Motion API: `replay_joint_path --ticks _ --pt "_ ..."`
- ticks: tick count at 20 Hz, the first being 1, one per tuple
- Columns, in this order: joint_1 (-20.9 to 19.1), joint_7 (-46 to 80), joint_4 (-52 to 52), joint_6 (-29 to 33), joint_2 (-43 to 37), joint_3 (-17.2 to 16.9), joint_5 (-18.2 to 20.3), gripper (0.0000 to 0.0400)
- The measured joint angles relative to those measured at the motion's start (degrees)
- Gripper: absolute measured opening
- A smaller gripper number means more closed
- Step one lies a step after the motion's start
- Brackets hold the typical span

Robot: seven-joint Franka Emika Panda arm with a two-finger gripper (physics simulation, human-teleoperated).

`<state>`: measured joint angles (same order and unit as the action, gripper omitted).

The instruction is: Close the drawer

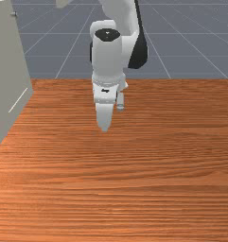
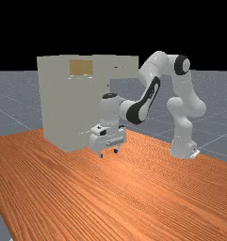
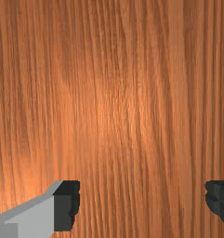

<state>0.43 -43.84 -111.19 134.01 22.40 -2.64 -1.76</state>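
No readable text or signs.

Soft, bright glare pools on the table in the far and wrist views, the wood darkening away from it, while the far view's backdrop is black.

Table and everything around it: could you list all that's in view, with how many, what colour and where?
Table: one, orange-brown wood, under the arm and cabinet.
Cabinet: one, pale grey, at the far view's left.
Drawer: one, pale grey, sticking out from the cabinet's top part.
Patch: one, tan, high on the cabinet.
Knob-like piece: one, grey, on the cabinet at the front view's left.
Floor: one, grey with pale lines, beyond the table.
Backdrop: one, black, above the floor.
Arm: one, white and grey with black parts, reaching over the table.
Claw: one, white with black fingertips, open above the table.
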Motion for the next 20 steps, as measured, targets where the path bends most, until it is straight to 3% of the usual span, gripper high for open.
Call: replay_joint_path --ticks 1,2,3,5,7,8,11,12,14,16,17,18,19,20 --pt "0.0 0.0 0.0 0.0 0.0 0.0 0.0 0.0243" --pt "0.0 0.0 0.0 0.0 0.0 0.0 0.0 0.0148" --pt "0.0 0.0 0.0 0.0 0.0 0.0 0.0 0.0090" --pt "0.0 0.0 0.0 0.0 0.0 0.0 0.0 0.0033" --pt "0.3 1.7 1.1 -4.7 -2.2 -0.3 0.1 0.0012" --pt "0.1 0.1 -1.4 -2.2 -6.4 -0.1 -0.1 0.0007" --pt "0.2 -0.1 4.5 -11.4 -12.8 -0.1 -0.2 0.0002" --pt "0.2 -0.1 4.8 -11.3 -14.5 -0.1 -0.2 0.0001" --pt "0.1 0.2 -8.1 -10.6 -26.4 -0.2 -1.0 0.0000" --pt "0.3 -3.4 -18.4 -17.3 -38.5 -0.6 -1.6 0.0000" --pt "0.9 -19.5 -16.5 -17.2 -38.1 -4.9 -1.4 0.0000" --pt "-0.7 -25.7 -13.7 -17.4 -35.8 -8.3 -0.9 0.0000" --pt "-2.1 -51.1 -4.1 -20.6 -28.0 -14.4 3.7 0.0000" --pt "-10.2 -69.2 12.6 -27.4 -15.4 -16.0 8.9 0.0001"
